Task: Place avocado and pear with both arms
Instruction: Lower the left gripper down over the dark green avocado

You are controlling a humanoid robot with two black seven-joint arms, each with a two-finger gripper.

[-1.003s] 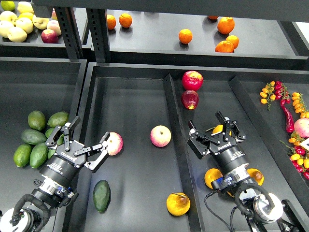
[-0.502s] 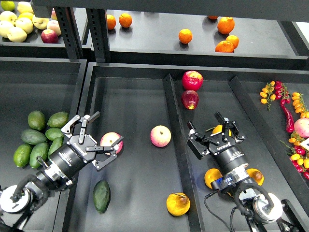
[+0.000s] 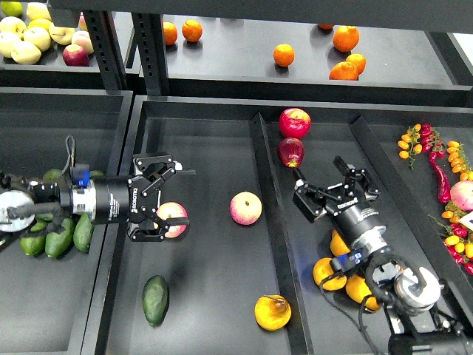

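Note:
The dark green avocado (image 3: 155,299) lies at the front left of the middle tray (image 3: 207,148). The yellow-orange pear (image 3: 273,312) with a brown blotch lies at the front right of the same tray, next to the divider (image 3: 267,214). My left gripper (image 3: 188,198) comes in level from the left, open and empty, well above the avocado in the view. A pink apple (image 3: 171,220) sits by its lower finger. My right gripper (image 3: 319,174) is open and empty over the right compartment, up and to the right of the pear.
A pink-yellow apple (image 3: 245,208) lies mid-tray. Two red apples (image 3: 294,123) lie at the back right. More pears (image 3: 325,272) lie under my right arm. Brighter green avocados (image 3: 55,233) fill the left tray. Cherry tomatoes and chili (image 3: 441,174) are at the right. Oranges (image 3: 344,70) sit on the back shelf.
My left arm has swung toward the back to lie level from the left, with its gripper now over the pink apple. My right gripper has shifted slightly right. The avocado and pear have not moved.

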